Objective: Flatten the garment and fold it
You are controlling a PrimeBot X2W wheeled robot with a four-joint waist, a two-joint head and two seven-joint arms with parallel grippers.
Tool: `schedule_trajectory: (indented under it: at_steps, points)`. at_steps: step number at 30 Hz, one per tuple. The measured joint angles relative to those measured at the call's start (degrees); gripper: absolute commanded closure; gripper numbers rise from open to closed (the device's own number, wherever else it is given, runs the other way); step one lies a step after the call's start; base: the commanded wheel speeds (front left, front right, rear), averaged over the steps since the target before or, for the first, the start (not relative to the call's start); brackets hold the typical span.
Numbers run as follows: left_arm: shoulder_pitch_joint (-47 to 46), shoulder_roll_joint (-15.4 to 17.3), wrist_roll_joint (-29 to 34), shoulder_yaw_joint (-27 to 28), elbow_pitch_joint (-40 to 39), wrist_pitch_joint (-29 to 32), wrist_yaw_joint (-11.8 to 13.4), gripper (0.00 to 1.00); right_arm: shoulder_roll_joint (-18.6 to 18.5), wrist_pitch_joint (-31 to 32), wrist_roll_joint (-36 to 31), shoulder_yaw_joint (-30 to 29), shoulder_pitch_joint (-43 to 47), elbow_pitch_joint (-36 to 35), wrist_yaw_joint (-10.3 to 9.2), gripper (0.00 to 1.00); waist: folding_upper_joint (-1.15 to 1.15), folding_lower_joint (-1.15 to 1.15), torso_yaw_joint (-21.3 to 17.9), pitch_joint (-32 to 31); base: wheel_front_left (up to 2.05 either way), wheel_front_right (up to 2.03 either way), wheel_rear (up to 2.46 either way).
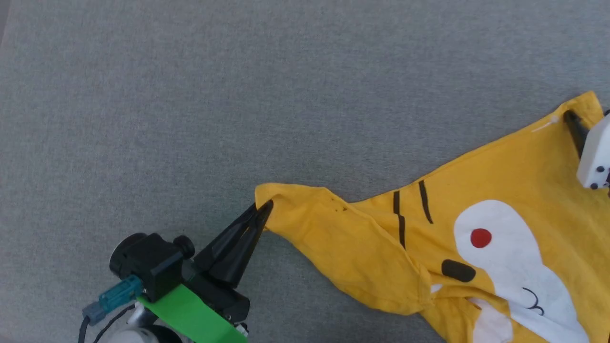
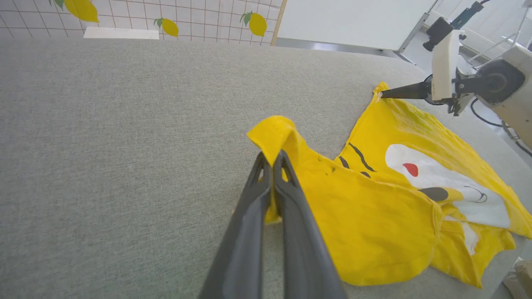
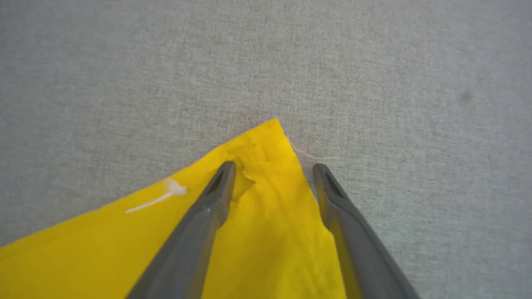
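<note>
At the lower left of the head view the left gripper [image 1: 265,208] reaches up and to the right from an arm with a green band [image 1: 190,312] on it. Its two dark fingers are pressed together and they pinch one corner of the yellow T-shirt [image 1: 524,162]; in the left wrist view this corner makes a small raised peak just above the fingertips. From this pinched corner the T-shirt spreads to the right over the grey table [image 1: 190,95], with loose folds and part of the cloth turned over on itself. More to the right the print faces up: black stripes [image 1: 399,216], a black oval [image 1: 458,270], then a white patch [image 1: 505,252] with a red dot [image 1: 481,237]. At the far right, near the upper corner of the T-shirt, is the right gripper [image 1: 569,116] with its pale housing. In the right wrist view its fingers stand apart on both sides of this corner: one finger lies over the yellow cloth, and the other is just beside the hem, over the grey table. Near this corner a thin white thread [image 3: 153,199] lies on the cloth. The corner itself is flat on the table.
</note>
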Motion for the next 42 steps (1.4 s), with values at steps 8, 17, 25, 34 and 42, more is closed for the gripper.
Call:
schedule_trajectory:
  at_steps: [8, 17, 25, 34, 42]
  points:
    - [-0.87, -0.13, 0.05, 0.19, 0.82, -0.42, 0.00, 1.00, -0.59, 4.25, 0.30, -1.56, -1.66, -2.12, 0.01, 1.00, 0.00, 0.00, 2.38, 3.27, 0.00, 0.00, 0.00]
    - [-1.37, -0.65, -0.54, 0.87, 3.00, -2.87, -1.00, 1.00, 0.87, -0.67, 0.56, -0.40, -1.15, -1.83, 0.00, 1.00, 0.00, 0.00, 1.95, 0.36, 0.00, 0.00, 0.00]
    - [-10.26, -2.91, 0.55, 6.57, 13.17, -11.69, -3.42, 1.00, 3.65, -12.55, 3.22, 1.45, -1.49, -2.61, -0.01, 1.00, 0.00, 0.00, -0.02, -6.09, 0.00, 0.00, 0.00]
    - [-27.21, -3.66, 2.79, 9.49, 25.49, -12.05, -7.58, 1.00, 5.78, -23.04, 6.31, 6.26, -7.53, -3.48, 0.00, 1.00, 0.00, 0.01, -3.16, -14.01, 0.00, 0.00, 0.00]
    - [-43.21, -4.25, 1.54, 8.91, 32.54, -5.86, -9.65, 1.00, 5.68, -25.43, 7.21, 10.65, -16.14, -2.20, 0.00, 1.00, 0.00, 0.00, -5.84, -20.47, 0.00, 0.00, 0.00]
